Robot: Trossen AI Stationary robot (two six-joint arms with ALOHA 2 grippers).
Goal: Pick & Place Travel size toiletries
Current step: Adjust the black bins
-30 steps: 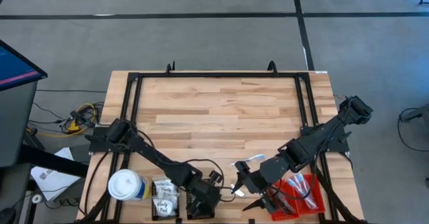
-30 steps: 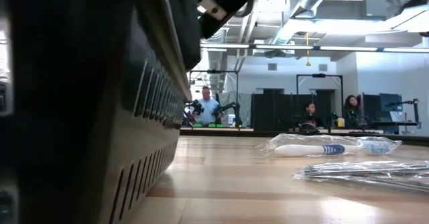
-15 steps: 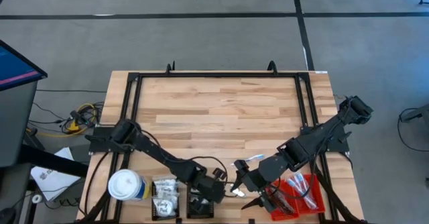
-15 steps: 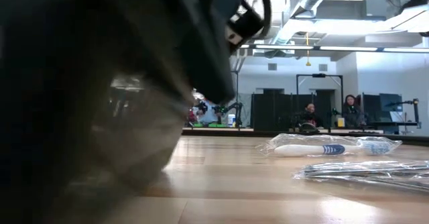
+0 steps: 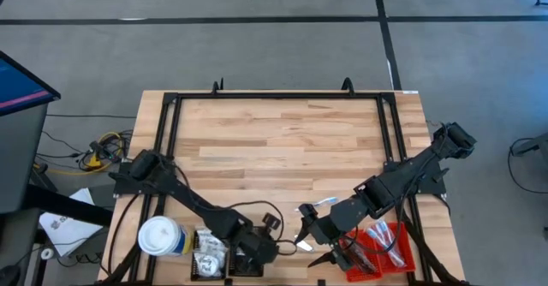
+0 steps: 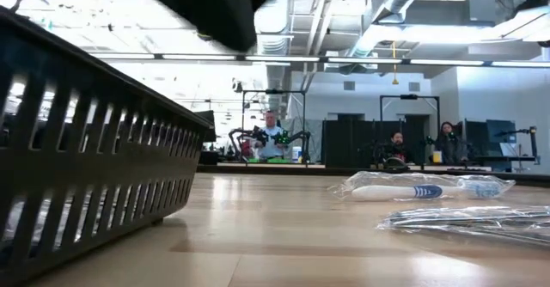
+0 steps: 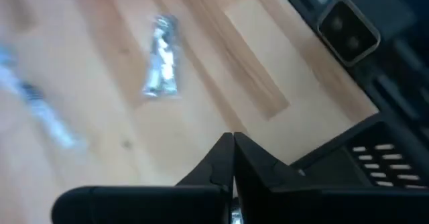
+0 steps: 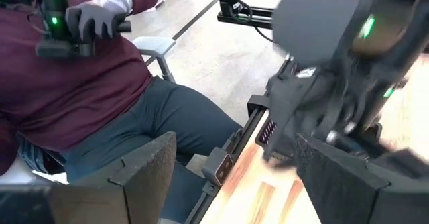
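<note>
My left gripper (image 5: 261, 253) is shut with nothing in it, raised by the far end of the black ribbed tray (image 5: 248, 265); its fingers (image 7: 232, 158) point down at bare wood beside the tray's corner (image 7: 375, 163). A silvery sachet (image 7: 161, 66) lies flat on the table beyond them. A blue toothbrush in a clear packet (image 6: 412, 189) and another clear packet (image 6: 473, 220) also lie flat. My right gripper (image 5: 310, 243) hangs open above the table between the black tray and the red tray (image 5: 385, 247). It holds nothing.
A white-topped canister (image 5: 161, 236) stands at the near left, beside a second black tray of white packets (image 5: 210, 253). A black frame (image 5: 171, 106) runs round the table. A seated person in maroon (image 8: 74, 83) is beyond the table edge. Bare wood (image 5: 282, 149) fills the far half.
My left gripper has barely moved, staying shut. In the low view the dark mass that filled the left of the picture now fills less of it. The black tray, which showed close and tilted, now sits level on the table.
</note>
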